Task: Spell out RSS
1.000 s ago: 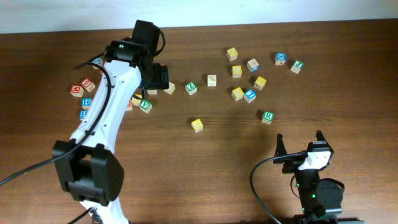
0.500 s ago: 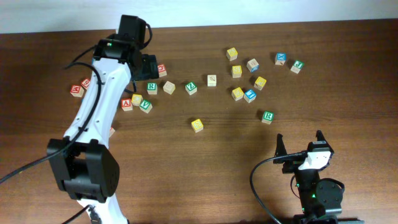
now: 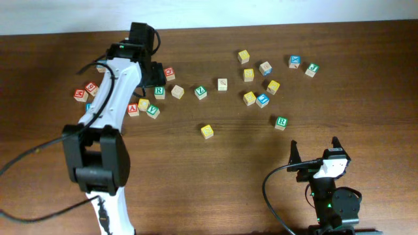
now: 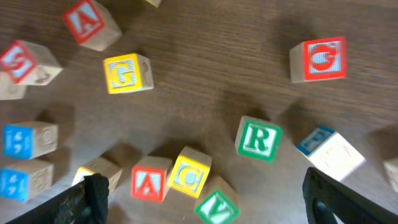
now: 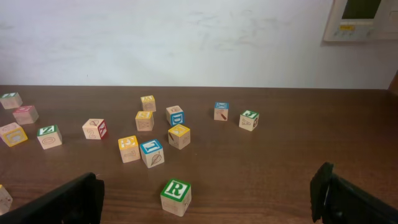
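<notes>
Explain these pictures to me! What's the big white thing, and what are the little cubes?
These are two robot arms at a wooden table. The top picture looks down from above: the white left arm reaches over some letter blocks, and the right arm sits near the bottom edge. The other two pictures come from little cameras on each wrist. The left one looks down at a green R block; the right one looks across the table at another green R. Both arms' jaws are open, holding nothing.

Green-framed R cube (image 4: 258,138), brown wood-grain table (image 4: 205,74)
</notes>
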